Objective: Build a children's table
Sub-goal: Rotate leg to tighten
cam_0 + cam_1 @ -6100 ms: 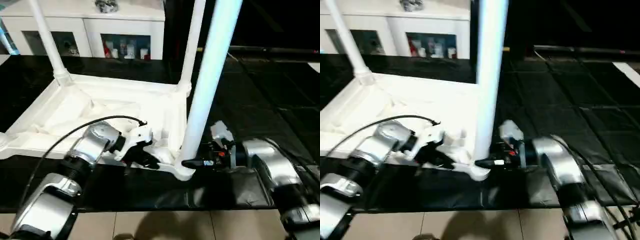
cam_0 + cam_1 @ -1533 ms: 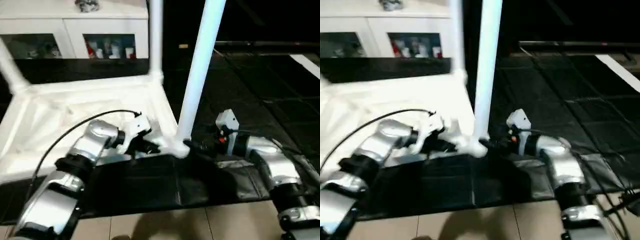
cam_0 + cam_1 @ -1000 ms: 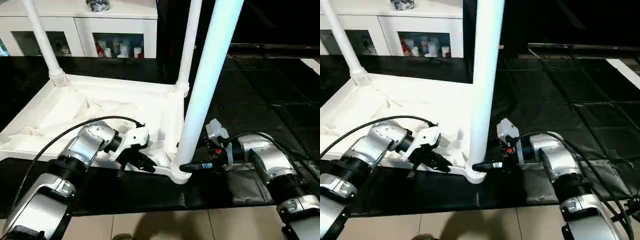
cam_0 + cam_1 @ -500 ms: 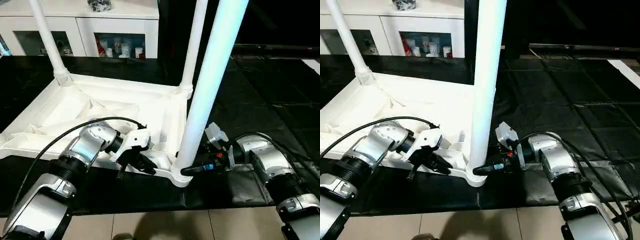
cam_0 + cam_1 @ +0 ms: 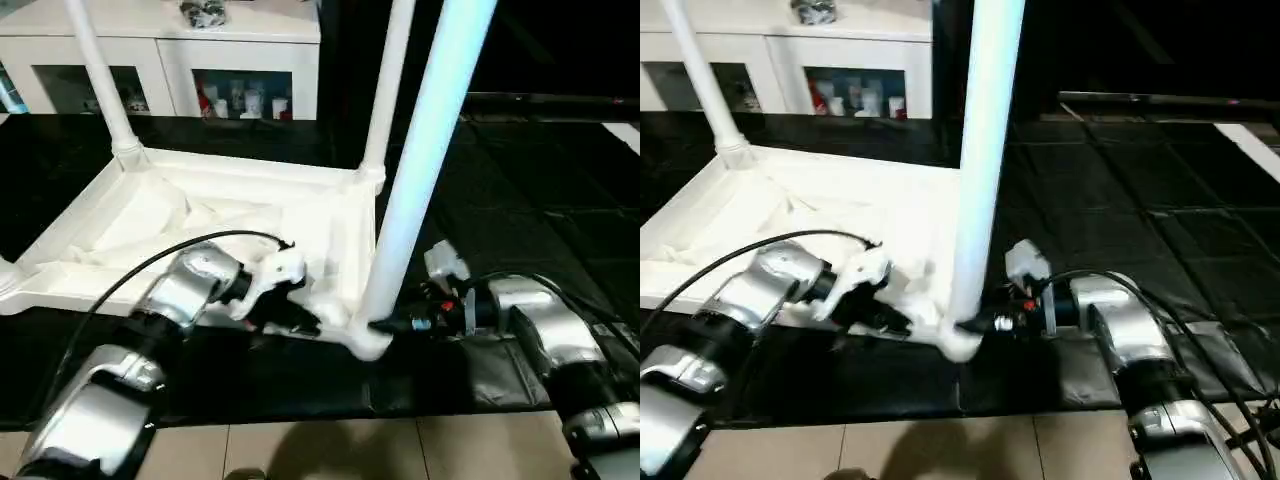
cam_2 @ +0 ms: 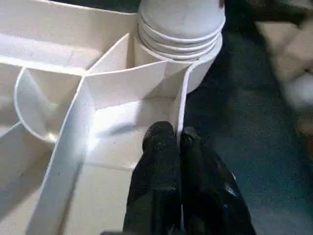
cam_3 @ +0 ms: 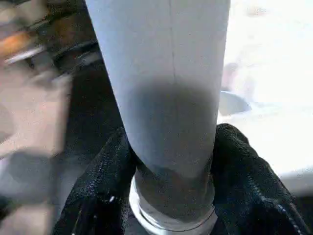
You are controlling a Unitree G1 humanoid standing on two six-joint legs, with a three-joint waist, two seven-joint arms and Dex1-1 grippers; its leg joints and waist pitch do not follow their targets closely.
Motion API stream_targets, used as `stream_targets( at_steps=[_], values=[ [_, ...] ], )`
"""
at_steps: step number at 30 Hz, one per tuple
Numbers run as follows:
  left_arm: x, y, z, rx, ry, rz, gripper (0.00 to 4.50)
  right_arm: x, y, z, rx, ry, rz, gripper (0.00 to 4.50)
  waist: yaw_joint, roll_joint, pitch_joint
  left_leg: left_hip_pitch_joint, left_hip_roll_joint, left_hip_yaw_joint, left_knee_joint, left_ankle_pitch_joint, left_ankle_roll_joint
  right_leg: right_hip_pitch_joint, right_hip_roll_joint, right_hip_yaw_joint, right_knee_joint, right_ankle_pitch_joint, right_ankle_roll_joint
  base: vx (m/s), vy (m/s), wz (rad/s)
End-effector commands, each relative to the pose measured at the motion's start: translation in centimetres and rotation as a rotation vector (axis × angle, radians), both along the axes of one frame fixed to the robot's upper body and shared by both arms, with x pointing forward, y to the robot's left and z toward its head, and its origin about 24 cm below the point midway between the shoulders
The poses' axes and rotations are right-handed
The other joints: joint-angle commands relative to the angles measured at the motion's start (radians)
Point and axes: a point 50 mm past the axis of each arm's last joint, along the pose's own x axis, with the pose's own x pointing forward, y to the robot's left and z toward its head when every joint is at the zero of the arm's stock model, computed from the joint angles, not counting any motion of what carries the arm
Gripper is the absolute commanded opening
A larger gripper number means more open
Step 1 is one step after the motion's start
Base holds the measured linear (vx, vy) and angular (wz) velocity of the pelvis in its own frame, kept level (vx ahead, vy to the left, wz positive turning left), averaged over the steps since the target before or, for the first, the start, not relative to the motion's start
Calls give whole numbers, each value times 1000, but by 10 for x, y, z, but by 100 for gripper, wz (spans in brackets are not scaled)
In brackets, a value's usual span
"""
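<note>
The children's table lies upside down on a black mat, its ribbed top [image 5: 200, 215] facing up. Three legs stand in corner sockets: the near right leg [image 5: 425, 150], a far right one [image 5: 388, 80] and a far left one [image 5: 95, 75]. My left gripper [image 6: 177, 137] is shut on the thin front rim of the top, just beside the near right socket [image 6: 178, 29]. My right gripper [image 5: 385, 325] is at the foot of the near leg [image 7: 171, 88]. Its black fingers [image 7: 105, 166] press against both sides of the leg just above the socket.
A white cabinet [image 5: 180, 50] with glass doors stands behind the table. The black mat [image 5: 520, 200] stretches far to the right, with a dark bar [image 5: 550, 100] at its back. Tiled floor [image 5: 330, 450] runs along the near edge of the mat.
My right gripper's fingers still hold the foot of the near leg. The left gripper keeps its grip on the rim. The view has shifted a little.
</note>
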Motion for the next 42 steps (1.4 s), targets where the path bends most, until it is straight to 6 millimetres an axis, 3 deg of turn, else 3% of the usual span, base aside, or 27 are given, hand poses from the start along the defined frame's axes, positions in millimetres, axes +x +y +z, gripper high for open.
stream_targets(
  at_steps=[1, 3, 4, 6, 7, 9, 10, 16, 17, 18, 19, 20, 26, 29, 31, 33, 34, 37, 38, 40, 42],
  values=[
    [18, -18, 8, -62, -57, 226, 0, 2, 25, -17, 10, 51, -155, 197, -12, -3, -64, 7, 55, -25, -77, -205, 10, 46, -92, 71, -95, -419, -101, 0, 0, 0],
    [20, -22, 8, -76, -56, 269, 0, 5, 29, -22, -5, 62, -229, 196, -26, -4, -67, 3, 52, -28, -77, -198, 1, 50, -93, 69, -93, -408, -103, 0, 0, 0],
    [25, -32, 10, -113, -51, 353, 0, 12, 40, -28, -21, 71, -360, 196, -37, -3, -66, 0, 49, -26, -75, -190, 5, 50, -93, 68, -94, -403, -109, 0, 0, 0],
    [26, -37, 11, -130, -47, 385, 0, 15, 46, -29, -17, 75, -412, 196, -51, -3, -64, 4, 44, -26, -72, -206, 7, 47, -93, 64, -103, -442, -107, 0, 0, 0],
    [29, -43, 13, -148, -43, 420, 0, 20, 53, -29, -12, 85, -482, 196, -54, -4, -65, 0, 43, -24, -71, -189, 17, 50, -92, 66, -101, -435, -103, 0, 0, 0],
    [30, -47, 15, -157, -46, 443, 0, 24, 60, -29, -9, 92, -537, 196, -56, -3, -66, 0, 44, -24, -72, -180, 24, 49, -91, 66, -102, -422, -108, 0, 0, 0],
    [34, -57, 19, -164, -65, 491, 0, 34, 71, -27, -31, 92, -658, 196, -60, 0, -66, -1, 48, -25, -73, -167, 25, 46, -89, 68, -95, -383, -121, 0, 0, 0],
    [35, -68, 21, -139, -95, 514, 0, 43, 76, -24, -69, 71, -794, 196, -61, 0, -70, -2, 50, -22, -73, -140, 41, 49, -88, 75, -76, -237, -168, 0, 0, 0],
    [35, -68, 20, -132, -98, 509, 0, 42, 75, -24, -51, 79, -801, 230, -59, 0, -69, -3, 49, -21, -73, -139, 45, 50, -89, 76, -77, -235, -167, 0, 0, 0],
    [35, -68, 20, -132, -98, 509, 0, 42, 75, -24, -51, 79, -801, 230, -58, -1, -69, -2, 48, -20, -73, -139, 48, 51, -89, 76, -78, -237, -166, 0, 0, 0],
    [35, -67, 19, -124, -97, 516, 0, 43, 73, -23, -29, 77, -823, 265, -57, 5, -69, -2, 48, -20, -73, -141, 49, 51, -89, 77, -77, -238, -167, 0, 0, 0],
    [35, -66, 18, -116, -102, 515, 0, 43, 71, -22, -19, 76, -825, 267, -56, 7, -67, -1, 49, -21, -74, -151, 48, 50, -89, 76, -81, -249, -163, 0, 0, 0],
    [35, -53, 14, -76, -135, 476, 0, 43, 61, -17, 26, 37, -792, 313, -56, 2, -70, -3, 50, -20, -75, -152, 47, 52, -89, 78, -78, -228, -166, 0, 0, 0],
    [33, -43, 9, -51, -121, 450, 0, 39, 50, -15, 28, -3, -741, 354, -51, 1, -72, -6, 51, -19, -71, -113, 74, 54, -87, 79, -68, -166, -176, 0, 0, 0],
    [28, -33, 6, -41, -111, 373, 0, 34, 34, -10, 47, -57, -666, 356, -50, 0, -72, -10, 49, -18, -69, -105, 83, 57, -89, 78, -67, -156, -182, 0, 0, 0],
    [23, -26, 4, -23, -125, 278, 0, 31, 23, -4, 66, -97, -593, 388, -47, -2, -73, -11, 49, -19, -68, -107, 99, 60, -89, 77, -68, -148, -181, 0, 0, 0],
    [21, -23, 3, -13, -114, 259, 0, 29, 18, -2, 70, -109, -560, 388, -48, 3, -73, -10, 52, -19, -68, -107, 102, 56, -88, 79, -65, -137, -187, 0, 0, 0],
    [17, -16, 1, -22, -88, 214, 0, 24, 6, 4, 61, -134, -451, 419, -46, 2, -68, -5, 51, -17, -70, -154, 91, 53, -88, 76, -76, -213, -181, 0, 0, 0],
    [14, -9, 1, -17, -75, 164, 0, 19, -2, 9, 35, -140, -329, 419, -42, 4, -66, -4, 52, -17, -70, -166, 88, 53, -87, 75, -80, -247, -171, 0, 0, 0],
    [14, -9, 1, -16, -74, 162, 0, 19, -2, 9, 33, -140, -323, 438, -36, 3, -66, -3, 57, -17, -72, -161, 84, 51, -87, 76, -79, -261, -160, 0, 0, 0],
    [11, -5, 2, -13, -70, 103, 0, 15, -5, 14, 14, -133, -201, 447, -27, 2, -68, -2, 56, -17, -70, -164, 83, 53, -87, 74, -79, -265, -161, 0, 0, 0]
  ],
)
